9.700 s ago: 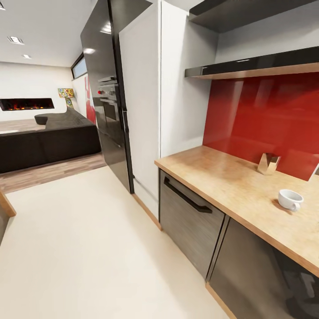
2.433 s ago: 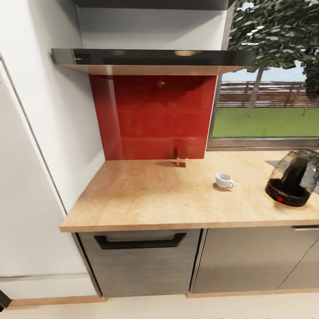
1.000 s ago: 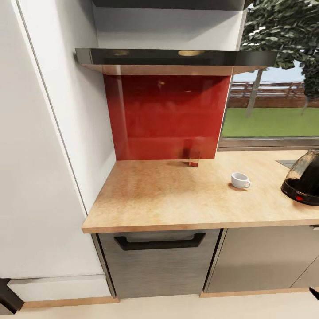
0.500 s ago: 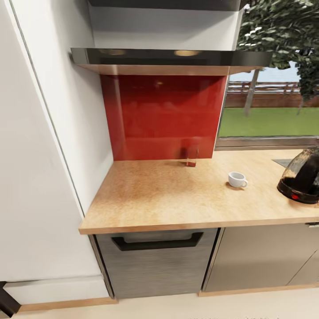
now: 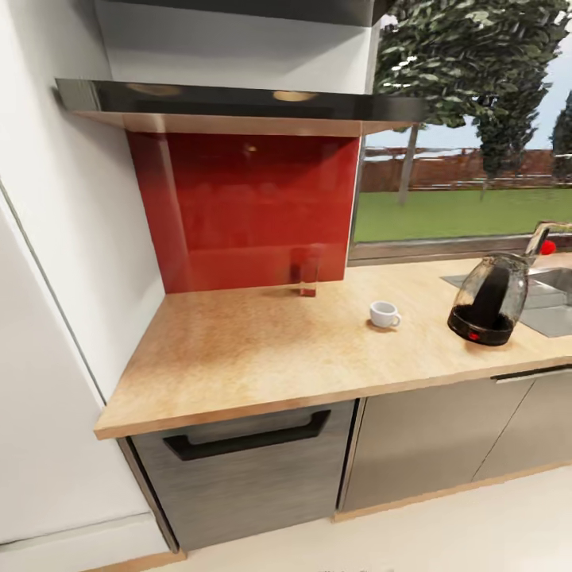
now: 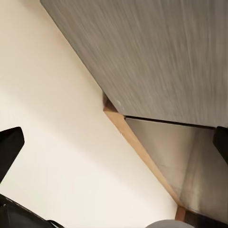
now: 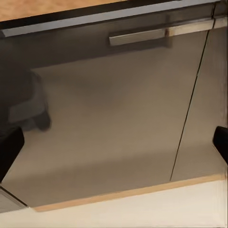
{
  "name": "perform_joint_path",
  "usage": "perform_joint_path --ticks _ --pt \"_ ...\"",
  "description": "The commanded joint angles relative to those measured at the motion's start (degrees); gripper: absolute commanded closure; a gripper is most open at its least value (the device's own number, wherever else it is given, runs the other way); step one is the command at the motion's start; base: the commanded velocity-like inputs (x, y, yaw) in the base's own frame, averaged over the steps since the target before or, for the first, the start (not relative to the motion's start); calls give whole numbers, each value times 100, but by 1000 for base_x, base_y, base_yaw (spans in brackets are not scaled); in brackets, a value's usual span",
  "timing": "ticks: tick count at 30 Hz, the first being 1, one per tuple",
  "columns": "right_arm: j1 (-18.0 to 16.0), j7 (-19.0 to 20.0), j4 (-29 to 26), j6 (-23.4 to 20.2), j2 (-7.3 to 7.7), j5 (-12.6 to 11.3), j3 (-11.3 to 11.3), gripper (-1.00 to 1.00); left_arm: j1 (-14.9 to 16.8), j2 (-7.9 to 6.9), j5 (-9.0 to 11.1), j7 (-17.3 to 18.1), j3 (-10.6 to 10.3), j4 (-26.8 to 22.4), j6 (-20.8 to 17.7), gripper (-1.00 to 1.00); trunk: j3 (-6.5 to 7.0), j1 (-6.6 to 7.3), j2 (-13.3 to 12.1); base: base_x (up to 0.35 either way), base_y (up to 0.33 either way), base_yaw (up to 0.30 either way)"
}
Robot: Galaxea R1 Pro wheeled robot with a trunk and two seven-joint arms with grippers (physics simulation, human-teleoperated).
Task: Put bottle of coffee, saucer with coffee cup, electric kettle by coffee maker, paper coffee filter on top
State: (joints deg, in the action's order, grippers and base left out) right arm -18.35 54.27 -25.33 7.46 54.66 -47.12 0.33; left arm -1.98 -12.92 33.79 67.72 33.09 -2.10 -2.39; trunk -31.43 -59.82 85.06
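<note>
1. Wood-grain kitchen countertop [image 5: 262, 357] runs from the white wall at the left to the steel sink [image 5: 556, 302] at the right, under a red backsplash [image 5: 246, 206] and a dark shelf [image 5: 238, 99].
2. On it stand the coffee cup [image 5: 384, 314], alone without a saucer, and the electric kettle [image 5: 486, 305] at the sink's edge, well apart from the cup. I judge they are not yet arranged, only waiting to be collected.
3. A small glass-like object [image 5: 304, 274] stands against the backsplash; what it is I cannot tell.
4. The left gripper [image 6: 114, 147] points at the cream floor [image 6: 57, 142] and a grey cabinet front [image 6: 156, 52]; its dark fingertips sit wide apart with nothing between them.
5. The right gripper [image 7: 114, 142] faces a glossy cabinet door [image 7: 104, 118] below the counter edge, jaws spread wide and empty too.
6. Both arms hang low, probably because the robot is driving; the cup and kettle lie up on the counter, far from either pair of jaws.
</note>
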Motion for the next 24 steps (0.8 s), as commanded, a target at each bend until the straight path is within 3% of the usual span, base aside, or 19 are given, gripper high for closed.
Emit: perform_joint_path --ticks 1,7,11,14,16,21,24 --pt "-10 22 10 19 1 -17 11 -100 -4 0 58 14 -48 -9 -25 -100 -4 0 3 0 0 -224" --pt "-10 31 -30 14 1 -39 3 -100 -4 0 58 14 -48 -9 -29 -100 -4 0 3 0 0 -71" --pt "-10 63 -370 -42 1 -48 -42 -100 -4 0 58 14 -54 -9 -27 -100 -4 0 3 0 0 -10" --pt "-10 65 -832 -624 -2 -51 -480 -100 -4 0 58 14 -56 -9 -25 -100 -4 0 3 0 0 -2" --pt "-10 41 -1581 -1297 -17 -34 -924 -100 -4 0 58 14 -56 -9 -25 -100 -4 0 3 0 0 -1" --pt "-12 -99 -2520 -2131 -52 -57 -1202 -100 -4 3 58 14 -62 -9 -25 -100 -4 0 3 0 0 0" --pt "-16 -396 -3227 -2475 -202 -156 -1260 -100 -4 5 58 12 -64 -9 -22 -100 -4 0 3 0 0 0"
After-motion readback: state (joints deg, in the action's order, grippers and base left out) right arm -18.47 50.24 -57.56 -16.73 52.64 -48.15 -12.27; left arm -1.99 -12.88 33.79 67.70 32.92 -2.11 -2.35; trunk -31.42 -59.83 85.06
